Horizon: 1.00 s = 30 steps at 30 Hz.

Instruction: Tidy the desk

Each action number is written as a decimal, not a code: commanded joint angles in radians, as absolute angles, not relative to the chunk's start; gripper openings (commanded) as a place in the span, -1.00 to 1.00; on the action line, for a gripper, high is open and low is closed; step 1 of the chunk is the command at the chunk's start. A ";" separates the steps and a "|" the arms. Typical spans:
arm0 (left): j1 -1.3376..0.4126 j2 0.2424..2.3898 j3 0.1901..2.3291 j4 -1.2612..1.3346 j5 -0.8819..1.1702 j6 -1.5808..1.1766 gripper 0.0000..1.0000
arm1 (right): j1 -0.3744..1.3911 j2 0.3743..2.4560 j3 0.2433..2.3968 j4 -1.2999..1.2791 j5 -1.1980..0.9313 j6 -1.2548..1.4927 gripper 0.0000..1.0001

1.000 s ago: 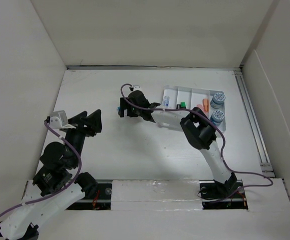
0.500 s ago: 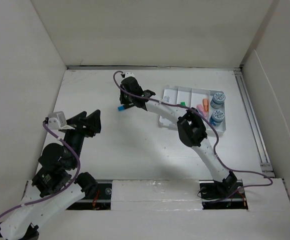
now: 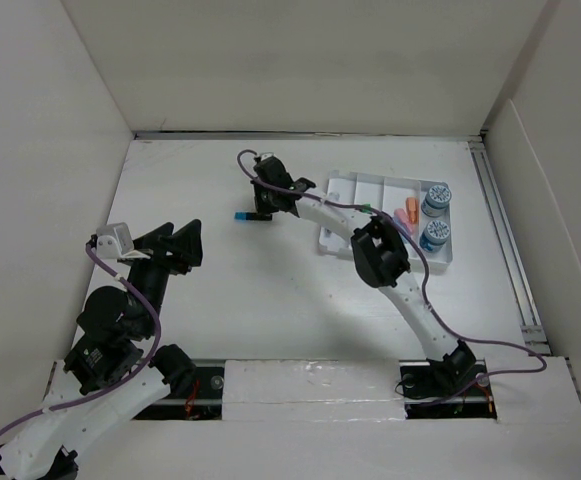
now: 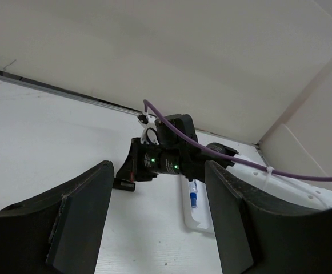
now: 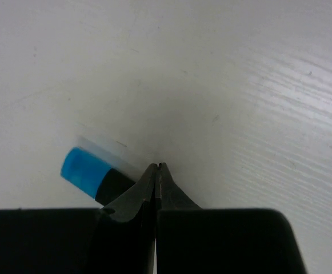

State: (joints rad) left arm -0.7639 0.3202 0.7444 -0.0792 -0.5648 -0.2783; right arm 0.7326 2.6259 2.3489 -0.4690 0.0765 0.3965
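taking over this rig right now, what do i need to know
Left pincer: open, empty, hovering over the left of the desk.
Right pincer: shut, tips low over the desk beside a small blue-and-black item, which is not between its fingers.
Done: the tray holds two blue-lidded jars and orange pieces.
Left: the blue-and-black item lies loose outside the tray; it probably goes in next.

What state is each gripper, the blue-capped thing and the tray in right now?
Left gripper: open, empty.
Right gripper: shut, tips together, nothing between them.
Small blue-capped black cylinder: lying on the matte white desk, beside the right gripper's tip.
White compartmented plastic tray: partly filled; two blue-lidded round jars upright at its right end.
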 commanded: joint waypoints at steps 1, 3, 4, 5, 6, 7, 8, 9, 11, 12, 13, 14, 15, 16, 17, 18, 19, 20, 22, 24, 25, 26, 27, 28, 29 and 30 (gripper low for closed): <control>-0.762 0.314 0.749 -0.046 -0.564 -0.276 0.21 | 0.739 2.525 2.193 -0.415 0.035 0.387 -1.00; -0.762 0.319 0.755 -0.049 -0.561 -0.279 0.21 | 0.752 2.437 2.017 -0.350 0.008 0.388 -1.00; -0.762 0.316 0.752 -0.049 -0.558 -0.279 0.21 | 0.764 2.406 1.964 -0.306 0.009 0.393 -1.00; -0.762 0.314 0.752 -0.048 -0.560 -0.278 0.21 | 0.778 2.375 1.915 -0.286 0.008 0.399 -1.00; -0.762 0.316 0.750 -0.045 -0.558 -0.279 0.21 | 0.778 2.343 1.864 -0.270 0.008 0.399 -1.00; -0.762 0.314 0.752 -0.051 -0.561 -0.279 0.21 | 0.788 2.279 1.774 -0.232 0.008 0.408 -1.00; -0.762 0.314 0.752 -0.052 -0.552 -0.282 0.21 | 0.788 2.246 1.731 -0.204 0.020 0.416 -1.00; -0.762 0.313 0.755 -0.052 -0.546 -0.282 0.21 | 0.798 2.217 1.698 -0.183 0.029 0.417 -1.00; -0.762 0.305 0.752 -0.041 -0.543 -0.279 0.21 | 0.798 2.155 1.654 -0.167 0.069 0.426 -1.00; -0.762 0.305 0.747 -0.041 -0.545 -0.279 0.21 | 0.798 2.139 1.649 -0.169 0.081 0.428 -0.98; -0.762 0.308 0.747 -0.046 -0.548 -0.279 0.21 | 0.798 2.106 1.644 -0.161 0.087 0.428 -0.90; -0.762 0.317 0.750 -0.049 -0.543 -0.282 0.21 | 0.798 2.096 1.632 -0.152 0.097 0.428 -0.65; -0.762 0.319 0.756 -0.052 -0.542 -0.282 0.21 | 0.798 2.085 1.626 -0.146 0.097 0.428 -0.48; -0.762 0.322 0.755 -0.052 -0.543 -0.282 0.21 | 0.798 2.074 1.625 -0.132 0.094 0.428 -0.27; -0.762 0.319 0.755 -0.054 -0.545 -0.282 0.21 | 0.798 2.066 1.620 -0.126 0.080 0.428 0.11; -0.762 0.319 0.753 -0.052 -0.546 -0.282 0.21 | 0.798 2.066 1.618 -0.115 0.068 0.428 0.28; -0.762 0.316 0.753 -0.054 -0.548 -0.282 0.21 | 0.798 2.071 1.617 -0.085 0.057 0.426 0.45; -0.762 0.311 0.755 -0.054 -0.548 -0.282 0.21 | 0.811 2.082 1.621 -0.081 0.045 0.417 0.65; -0.762 0.307 0.752 -0.049 -0.549 -0.281 0.21 | 0.822 2.146 1.686 -0.116 0.049 0.404 0.71; -0.762 0.305 0.749 -0.048 -0.554 -0.281 0.21 | 0.831 2.222 1.773 -0.150 0.081 0.391 0.72; -0.762 0.305 0.750 -0.048 -0.551 -0.281 0.21 | 0.831 2.247 1.802 -0.184 0.086 0.387 0.71; -0.762 0.310 0.750 -0.048 -0.546 -0.281 0.21 | 0.831 2.272 1.825 -0.192 0.087 0.380 0.64; -0.762 0.310 0.750 -0.046 -0.548 -0.279 0.21 | 0.831 2.296 1.856 -0.213 0.089 0.379 0.60; -0.762 0.311 0.749 -0.045 -0.549 -0.279 0.21 | 0.831 2.342 1.918 -0.266 0.087 0.376 0.57; -0.762 0.316 0.749 -0.046 -0.554 -0.278 0.21 | 0.831 2.356 1.940 -0.284 0.081 0.367 0.50; -0.762 0.318 0.752 -0.048 -0.554 -0.279 0.21 | 0.842 2.368 1.953 -0.290 0.081 0.364 0.47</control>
